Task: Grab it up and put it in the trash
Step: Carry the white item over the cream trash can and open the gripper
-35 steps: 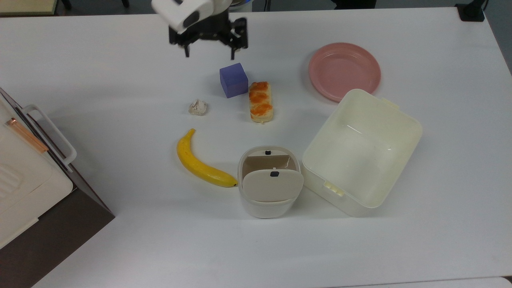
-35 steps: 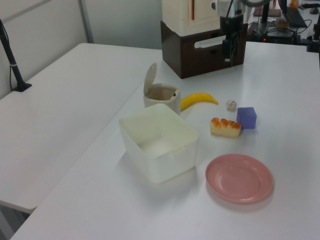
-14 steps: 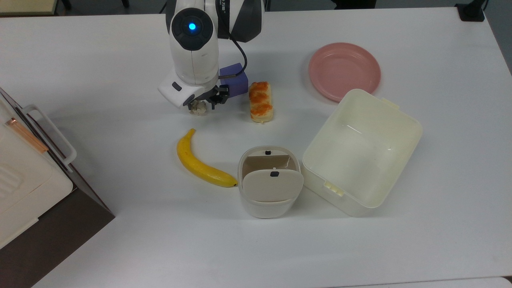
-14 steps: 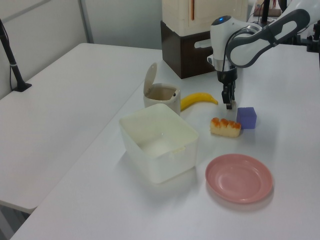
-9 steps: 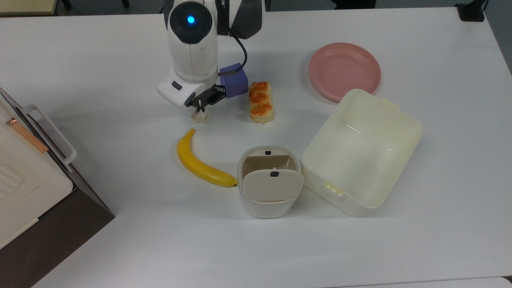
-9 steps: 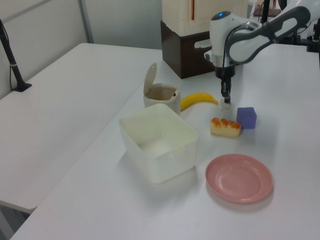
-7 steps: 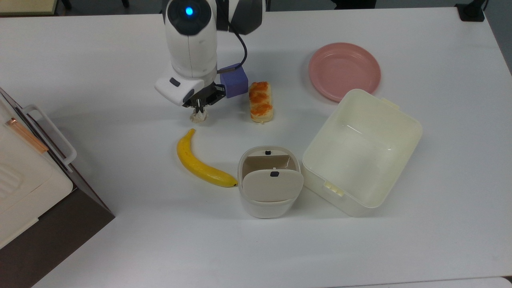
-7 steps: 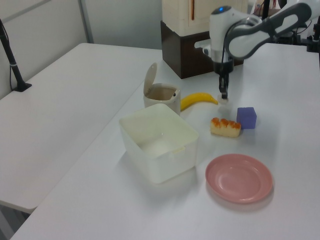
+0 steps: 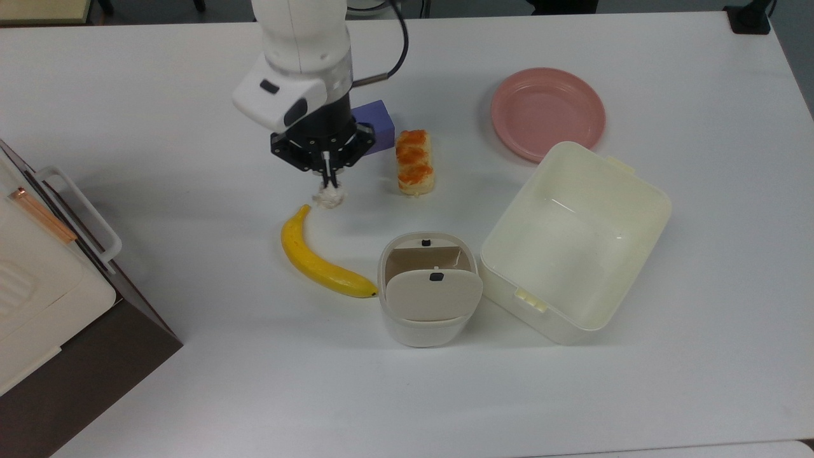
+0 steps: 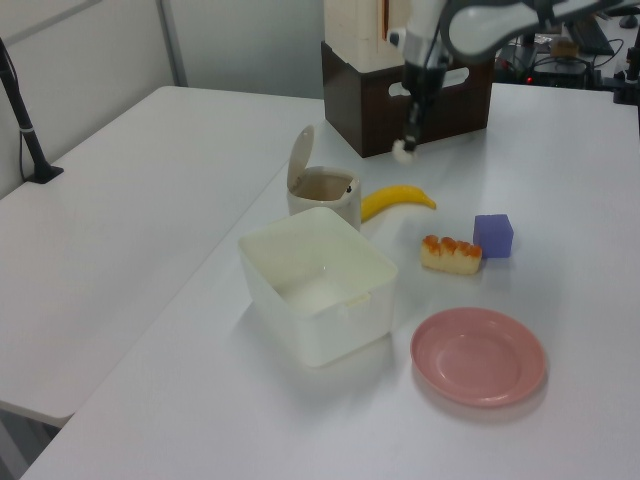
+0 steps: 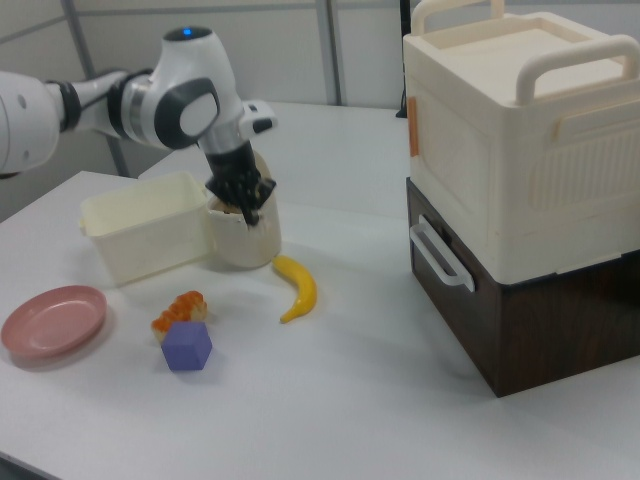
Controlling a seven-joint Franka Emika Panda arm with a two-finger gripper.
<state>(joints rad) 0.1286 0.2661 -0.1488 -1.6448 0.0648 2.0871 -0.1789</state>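
Small crumpled off-white paper wad (image 9: 329, 196) is pinched in the black two-finger gripper (image 9: 326, 181), held above the white table (image 9: 572, 394), apart from the cream flap-lid bin (image 9: 427, 321).

Arm casing: glossy white, rounded segments, with dark grey bands at the joints. Blue indicator light on top of one joint in the right view. Black cable runs along the wrist in the top view. End effector (image 9: 327, 170): black mount, slim dark fingers (image 9: 325, 164), below a white wrist housing bearing a dark oval mark.
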